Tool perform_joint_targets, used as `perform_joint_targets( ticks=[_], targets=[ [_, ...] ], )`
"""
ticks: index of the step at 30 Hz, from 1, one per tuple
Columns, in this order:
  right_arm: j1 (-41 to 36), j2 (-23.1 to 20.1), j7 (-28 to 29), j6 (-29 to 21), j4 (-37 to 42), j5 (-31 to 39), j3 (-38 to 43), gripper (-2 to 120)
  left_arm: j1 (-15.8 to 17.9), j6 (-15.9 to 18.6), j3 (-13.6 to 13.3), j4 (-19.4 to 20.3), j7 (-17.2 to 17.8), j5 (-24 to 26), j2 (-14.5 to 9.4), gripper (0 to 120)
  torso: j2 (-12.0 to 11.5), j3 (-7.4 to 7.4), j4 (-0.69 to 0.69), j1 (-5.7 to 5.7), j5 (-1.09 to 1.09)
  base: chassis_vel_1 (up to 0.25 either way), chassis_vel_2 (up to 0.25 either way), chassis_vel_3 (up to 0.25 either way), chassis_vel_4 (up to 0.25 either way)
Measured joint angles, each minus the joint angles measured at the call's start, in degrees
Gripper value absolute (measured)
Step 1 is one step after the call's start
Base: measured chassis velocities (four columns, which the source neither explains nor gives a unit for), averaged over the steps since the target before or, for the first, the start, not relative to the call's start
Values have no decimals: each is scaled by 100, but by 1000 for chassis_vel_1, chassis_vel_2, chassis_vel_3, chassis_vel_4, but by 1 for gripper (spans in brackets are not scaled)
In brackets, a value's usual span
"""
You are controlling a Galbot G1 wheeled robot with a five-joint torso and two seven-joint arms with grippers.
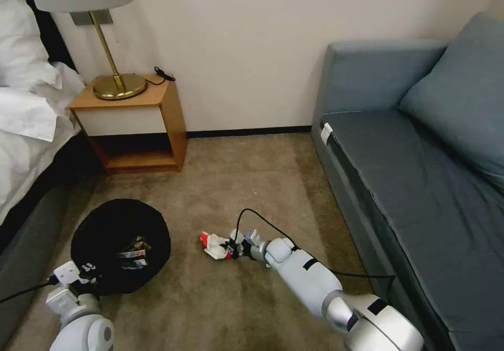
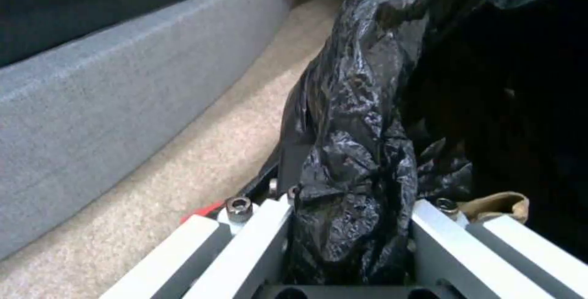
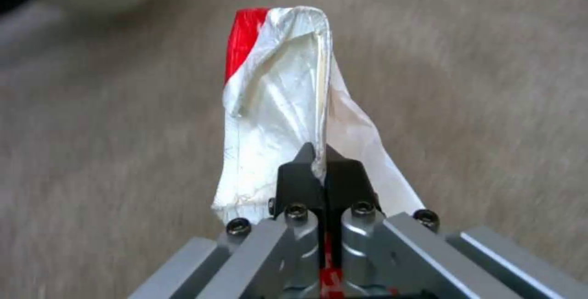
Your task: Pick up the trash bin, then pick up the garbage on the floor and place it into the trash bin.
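The trash bin (image 1: 113,230), wrapped in a black bag (image 2: 367,120), is at the left of the carpet. Litter (image 1: 135,254) lies inside it, and a tan paper scrap (image 2: 499,203) shows by the rim. My left gripper (image 1: 86,276) is at the bin's near rim, shut on the bagged edge (image 2: 349,207). A red-and-white packet (image 1: 212,245) is low over the middle of the carpet. The right gripper (image 1: 232,248) is shut on one edge of the packet (image 3: 275,92), its black fingertips (image 3: 300,175) pinched together. I cannot tell if the packet touches the floor.
A bed with a grey base (image 2: 122,106) runs along the left, close to the bin. A wooden nightstand (image 1: 134,125) with a brass lamp (image 1: 113,73) stands against the far wall. A blue sofa (image 1: 420,183) lines the right side. Open carpet (image 1: 236,183) lies between.
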State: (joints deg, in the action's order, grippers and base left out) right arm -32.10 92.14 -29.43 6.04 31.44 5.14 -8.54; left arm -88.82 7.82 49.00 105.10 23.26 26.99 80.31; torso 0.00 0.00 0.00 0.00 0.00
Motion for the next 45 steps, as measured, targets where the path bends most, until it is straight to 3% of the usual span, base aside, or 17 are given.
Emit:
perform_joint_targets(
  ticks=[8, 11, 19, 24, 36, 44, 45],
  targets=[
    [-66, -3, 111, -124, 739, 432, 46, 0, 1, -6, -9, -7, 0, -15, 6, 1, 0, 0, -1, 0, -1, 0, 0, 0, 0],
    [-124, -1, 337, -315, 1664, 959, -345, 0, 18, -6, -26, -7, 0, -44, 8, 1, 0, 0, 1, 0, 0, 0, 0, 0, 0],
    [-206, -2, 845, -396, 2897, 1675, -970, 0, 26, -3, -60, 33, 1, -106, 32, 1, 0, 0, 0, 0, -1, 0, 0, 0, 0],
    [-318, 0, 870, -441, 3491, 1906, -1352, 0, 22, 5, -63, 48, 2, -109, 25, 1, 0, 0, 1, 0, -1, 0, 0, 0, 0],
    [-467, -10, 851, -458, 3517, 1717, -1890, 0, -16, 5, -59, 104, 2, -119, 25, 1, 0, 0, 0, 0, 0, 0, 0, 0, 0],
    [-460, -5, 1371, -258, 2982, 1102, -1948, 0, -25, -9, -67, 100, 3, -192, 162, 1, 0, 0, 0, 0, -1, 0, 0, 0, 0],
    [-463, -5, 1417, -233, 2975, 1068, -1970, 5, -15, -9, -67, 88, 2, -189, 176, 1, 0, 0, 0, 0, -1, 0, 0, 0, 0]
  ],
)
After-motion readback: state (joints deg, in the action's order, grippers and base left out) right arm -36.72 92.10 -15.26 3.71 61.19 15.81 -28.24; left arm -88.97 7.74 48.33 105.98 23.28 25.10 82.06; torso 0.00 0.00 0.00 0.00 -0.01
